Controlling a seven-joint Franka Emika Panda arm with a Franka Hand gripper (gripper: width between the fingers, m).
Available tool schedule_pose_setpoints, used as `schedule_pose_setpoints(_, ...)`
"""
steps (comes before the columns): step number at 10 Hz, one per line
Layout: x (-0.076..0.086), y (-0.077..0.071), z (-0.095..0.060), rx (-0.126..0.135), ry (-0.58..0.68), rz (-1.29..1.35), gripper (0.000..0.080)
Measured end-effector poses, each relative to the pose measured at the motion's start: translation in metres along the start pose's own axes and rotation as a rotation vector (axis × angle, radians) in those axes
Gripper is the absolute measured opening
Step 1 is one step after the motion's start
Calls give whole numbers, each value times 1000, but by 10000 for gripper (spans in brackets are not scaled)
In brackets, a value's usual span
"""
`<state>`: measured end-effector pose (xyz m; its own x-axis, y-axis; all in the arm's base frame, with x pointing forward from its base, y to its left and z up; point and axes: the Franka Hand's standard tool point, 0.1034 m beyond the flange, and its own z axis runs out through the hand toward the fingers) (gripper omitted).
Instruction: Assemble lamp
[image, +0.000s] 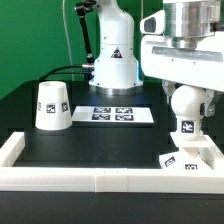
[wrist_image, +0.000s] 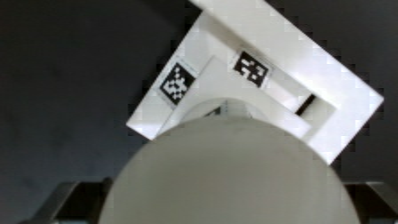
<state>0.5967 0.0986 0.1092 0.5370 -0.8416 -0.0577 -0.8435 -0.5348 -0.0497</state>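
Observation:
My gripper (image: 186, 90) is shut on the white bulb (image: 187, 120). It grips the ball head and holds the bulb upright, with the tagged stem pointing down. The bulb stands on the flat square base (image: 192, 156), which lies at the exterior view's right near the front wall. The stem touches the base. In the wrist view the bulb (wrist_image: 222, 160) fills the space between the dark fingers (wrist_image: 71, 202). The tagged base (wrist_image: 267, 75) lies beyond it. The tapered shade (image: 52, 106) stands upright and alone at the exterior view's left.
The marker board (image: 118, 114) lies flat at the table's middle back. A low white wall (image: 90, 181) runs along the front and up the left side. The robot's white pedestal (image: 113, 55) stands behind the board.

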Motion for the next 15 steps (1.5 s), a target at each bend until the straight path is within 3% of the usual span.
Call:
schedule_pose_setpoints(3,0,0,0,8,-14,116,579)
schedule_pose_setpoints(5,0,0,0,9,-14,59,579)
schedule_pose_setpoints(6,-3,-2,1,8,-14,27,654)
schedule_pose_setpoints(9,-6,-5,1,16,-7,-278,697)
schedule_pose_setpoints(11,-8,-8,3,43,21,-531,699)
schedule_pose_setpoints(15,-6,-9,-1,40,41,-940,699)
